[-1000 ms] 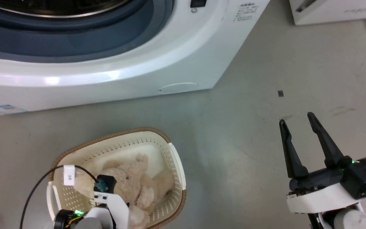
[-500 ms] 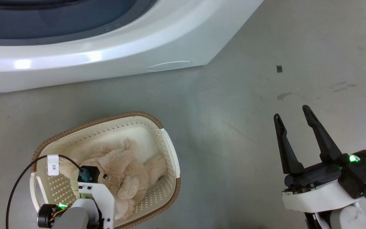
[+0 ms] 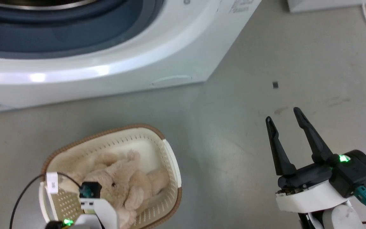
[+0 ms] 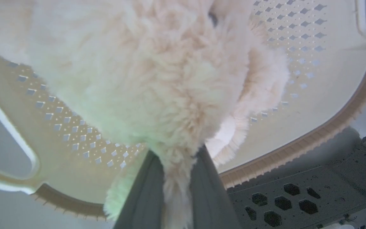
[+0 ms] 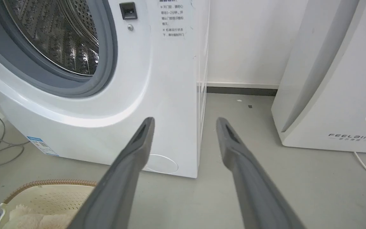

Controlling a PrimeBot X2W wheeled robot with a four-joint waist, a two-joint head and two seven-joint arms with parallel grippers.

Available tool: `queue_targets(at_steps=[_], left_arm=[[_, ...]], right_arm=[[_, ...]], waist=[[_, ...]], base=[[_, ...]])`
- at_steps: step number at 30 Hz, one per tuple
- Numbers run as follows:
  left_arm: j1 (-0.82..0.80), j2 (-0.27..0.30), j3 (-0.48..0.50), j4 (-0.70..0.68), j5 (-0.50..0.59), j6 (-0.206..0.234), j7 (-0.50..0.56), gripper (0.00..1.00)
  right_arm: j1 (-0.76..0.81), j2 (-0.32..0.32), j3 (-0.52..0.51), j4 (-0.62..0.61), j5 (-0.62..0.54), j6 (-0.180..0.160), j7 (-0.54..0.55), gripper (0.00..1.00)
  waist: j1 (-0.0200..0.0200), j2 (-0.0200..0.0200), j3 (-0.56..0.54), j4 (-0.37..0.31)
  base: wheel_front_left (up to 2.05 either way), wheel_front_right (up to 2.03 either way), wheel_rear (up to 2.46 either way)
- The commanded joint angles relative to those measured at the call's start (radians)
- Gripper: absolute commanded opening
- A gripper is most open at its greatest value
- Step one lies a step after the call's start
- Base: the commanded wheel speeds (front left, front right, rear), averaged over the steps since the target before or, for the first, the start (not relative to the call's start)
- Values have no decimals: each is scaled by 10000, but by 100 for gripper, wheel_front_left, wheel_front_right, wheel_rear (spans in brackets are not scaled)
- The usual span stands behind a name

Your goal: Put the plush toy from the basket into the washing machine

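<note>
Left jaws pinch plush toy (image 4: 157, 79); right jaws agape.

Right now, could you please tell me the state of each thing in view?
plush toy: in the basket, gripped by the left gripper
basket: upright on the floor
washing machine: opening uncovered, drum showing
left gripper: shut on the plush toy
right gripper: open, empty

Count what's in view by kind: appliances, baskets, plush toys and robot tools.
Appliances: 2, washing machine and FEELBIRD appliance
Basket: 1
Plush toy: 1
Tools: 2, left tool and right tool
Total: 6
</note>
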Motion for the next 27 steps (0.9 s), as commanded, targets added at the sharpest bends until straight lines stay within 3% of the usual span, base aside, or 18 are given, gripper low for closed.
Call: queue_targets(at_steps=[1, 18, 21, 27], left_arm=[[235, -73, 28, 13, -114, -66, -275, 0], [1380, -384, -95, -756, -385, -275, -2640, 0], [1607, -382, -1, -1532, -433, -290, -2695, 0], [2537, -155, 666, -4561, -165, -119, -2704, 0]], right_arm=[[42, -2, 11, 89, -23, -9, -45, 100], [1273, -2, -582, 499, -313, -9, -45, 100], [1440, -2, -596, 512, -310, -9, -45, 100], [1721, -2, -866, 538, -251, -9, -45, 100]], waist=[[-1, 0, -704, 117], [-1, 0, -3499, 998], [-1, 0, -3838, 1147], [-1, 0, -4313, 1374]], base=[[0, 0, 0], [0, 0, 0], [0, 0, 0], [0, 0, 0]])
